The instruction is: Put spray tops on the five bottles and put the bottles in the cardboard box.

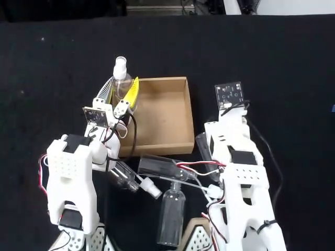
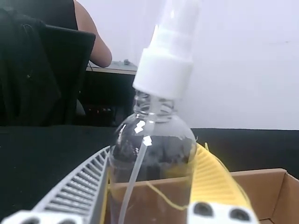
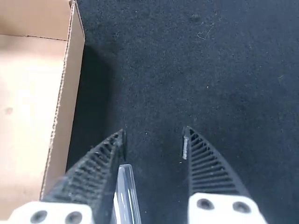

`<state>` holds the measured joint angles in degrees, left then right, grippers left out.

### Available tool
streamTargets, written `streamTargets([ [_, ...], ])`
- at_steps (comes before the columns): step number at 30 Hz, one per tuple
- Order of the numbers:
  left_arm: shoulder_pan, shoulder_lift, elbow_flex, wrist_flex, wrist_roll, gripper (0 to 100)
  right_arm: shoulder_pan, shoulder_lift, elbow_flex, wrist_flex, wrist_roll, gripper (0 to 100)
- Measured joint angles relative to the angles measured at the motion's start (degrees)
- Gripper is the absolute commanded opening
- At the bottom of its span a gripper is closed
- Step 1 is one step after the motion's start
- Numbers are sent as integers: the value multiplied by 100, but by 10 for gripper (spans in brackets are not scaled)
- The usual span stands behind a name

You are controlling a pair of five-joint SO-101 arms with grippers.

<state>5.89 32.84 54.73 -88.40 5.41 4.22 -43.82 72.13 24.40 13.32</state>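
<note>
The left end effector (image 1: 123,86) is clamped on a capped bottle (image 2: 154,144), held upright at the left rear corner of the cardboard box (image 1: 162,117), apparently over the floor rather than the wall. To place it well, the bottle should be lowered upright onto the floor, and only then released. Other bottles (image 1: 171,212) lie on the desk (image 1: 272,52) in front of the box. The right end effector (image 3: 154,133) is moderately spread over bare desk just beside the box's outer wall.
</note>
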Motion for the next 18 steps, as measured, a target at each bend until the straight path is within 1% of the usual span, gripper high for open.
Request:
streamTargets([
  [2,0,0,0,0,0,206,0,0,0,0,0,179],
  [6,0,0,0,0,0,295,0,0,0,0,0,179],
  [8,0,0,0,0,0,288,0,0,0,0,0,179],
  [13,0,-44,0,158,-9,234,0,0,0,0,0,179],
  [18,0,-44,0,123,-9,232,0,0,0,0,0,179],
])
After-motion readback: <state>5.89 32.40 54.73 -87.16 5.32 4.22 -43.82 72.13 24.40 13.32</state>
